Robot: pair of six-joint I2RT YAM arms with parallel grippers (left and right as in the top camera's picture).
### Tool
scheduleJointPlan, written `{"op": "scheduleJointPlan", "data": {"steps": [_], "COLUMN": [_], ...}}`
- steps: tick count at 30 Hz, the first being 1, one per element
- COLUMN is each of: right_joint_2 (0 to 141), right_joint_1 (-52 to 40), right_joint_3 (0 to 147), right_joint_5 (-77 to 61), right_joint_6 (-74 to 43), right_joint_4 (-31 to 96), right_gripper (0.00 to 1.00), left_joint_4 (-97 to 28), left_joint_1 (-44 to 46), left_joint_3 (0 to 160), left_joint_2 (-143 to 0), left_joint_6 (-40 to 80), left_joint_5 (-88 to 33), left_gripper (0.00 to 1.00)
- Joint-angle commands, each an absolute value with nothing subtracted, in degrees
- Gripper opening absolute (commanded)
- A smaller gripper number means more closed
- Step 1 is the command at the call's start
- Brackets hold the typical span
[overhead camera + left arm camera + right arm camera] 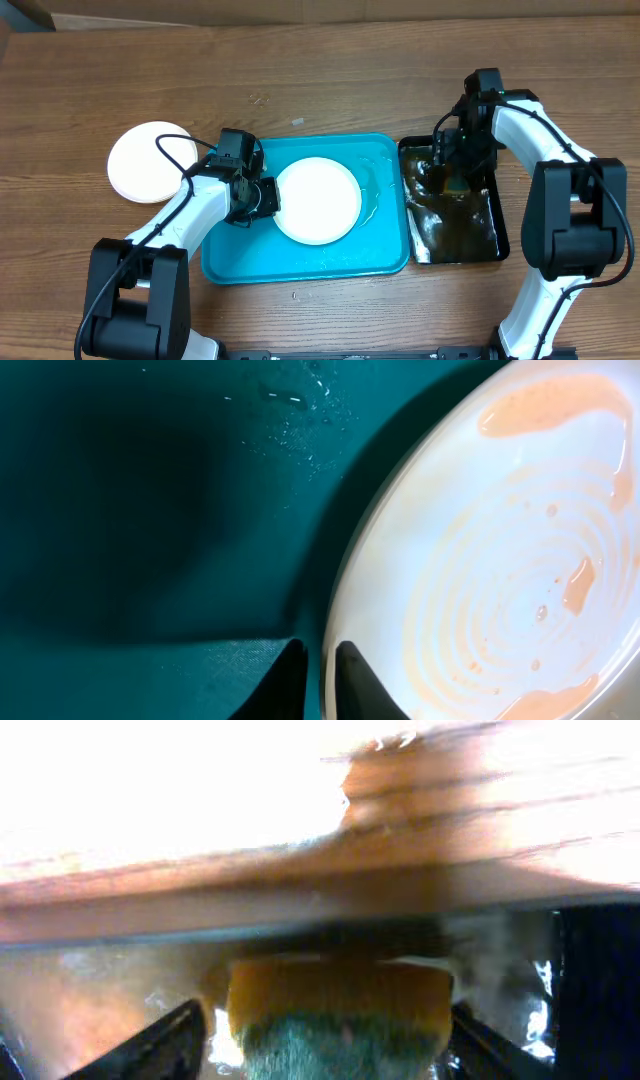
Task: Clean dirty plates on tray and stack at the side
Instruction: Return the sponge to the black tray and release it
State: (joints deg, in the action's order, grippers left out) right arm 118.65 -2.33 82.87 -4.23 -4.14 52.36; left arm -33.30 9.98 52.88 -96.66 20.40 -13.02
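A white plate (317,200) with orange smears lies on the turquoise tray (300,262). In the left wrist view the plate (500,560) shows smeared rings and streaks on the tray (150,510). My left gripper (268,197) is shut on its left rim, one finger on each side (320,675). Another white plate (150,162) lies on the table left of the tray. I cannot make out a third plate. My right gripper (450,178) is low over the black tray, opening around a yellow and green sponge (340,1020).
The black tray (480,235) holds dark, shiny liquid and stands against the turquoise tray's right side. Water drops and a wet film lie on the turquoise tray right of the plate (378,195). The rest is wooden table (330,80).
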Motion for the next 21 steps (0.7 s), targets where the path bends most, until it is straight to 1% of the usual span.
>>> {"op": "scheduleJointPlan", "data": {"steps": [1, 2, 3, 4, 8, 10, 12, 16, 17, 18, 19, 21], "right_joint_2": [119.90, 119.90, 119.90, 119.90, 119.90, 119.90, 119.90, 119.90, 119.90, 119.90, 119.90, 119.90], "right_joint_1": [-2.24, -2.24, -2.22, -2.20, -2.17, -2.13, -1.83, 0.47, 1.52, 2.85, 3.79, 5.96], "right_joint_3": [83.68, 84.93, 86.46, 88.27, 99.15, 102.72, 106.19, 109.40, 109.43, 109.38, 109.19, 108.71], "right_joint_5": [-4.99, -5.67, -6.48, -7.20, -8.19, -8.14, -7.81, -4.16, -4.08, -4.10, -4.12, -4.16], "right_joint_6": [-5.93, -6.26, -6.26, -6.24, -6.26, -6.26, -6.37, -11.09, -12.16, -13.50, -14.13, -15.09], "right_joint_4": [53.32, 54.81, 56.42, 58.22, 67.57, 69.93, 71.48, 71.64, 71.46, 71.64, 71.90, 72.88], "right_gripper": [0.83, 0.88, 0.96, 1.00, 1.00, 1.00, 1.00, 1.00, 1.00, 1.00, 1.00, 1.00], "left_joint_4": [-33.10, -33.10, -33.01, -32.95, -32.95, -32.86, -32.69, -32.67, -32.69, -32.69, -32.69, -32.67], "left_joint_1": [9.82, 9.82, 9.82, 9.82, 9.82, 9.82, 9.82, 9.82, 9.82, 9.82, 9.82, 9.82], "left_joint_3": [53.60, 53.60, 53.60, 53.60, 53.60, 53.60, 53.60, 53.60, 53.60, 53.60, 53.60, 53.60], "left_joint_2": [-97.30, -97.30, -97.30, -97.30, -97.84, -98.30, -98.74, -98.91, -98.91, -98.91, -98.91, -98.91], "left_joint_6": [19.07, 19.09, 19.09, 19.09, 19.09, 19.09, 19.09, 19.07, 19.07, 19.03, 19.03, 19.05], "left_joint_5": [-12.03, -12.03, -12.01, -12.03, -12.01, -12.03, -12.05, -12.05, -12.03, -12.01, -12.03, -12.03], "left_gripper": [0.13, 0.15, 0.17, 0.18, 0.19, 0.18, 0.18, 0.18, 0.17, 0.13, 0.11, 0.10]}}
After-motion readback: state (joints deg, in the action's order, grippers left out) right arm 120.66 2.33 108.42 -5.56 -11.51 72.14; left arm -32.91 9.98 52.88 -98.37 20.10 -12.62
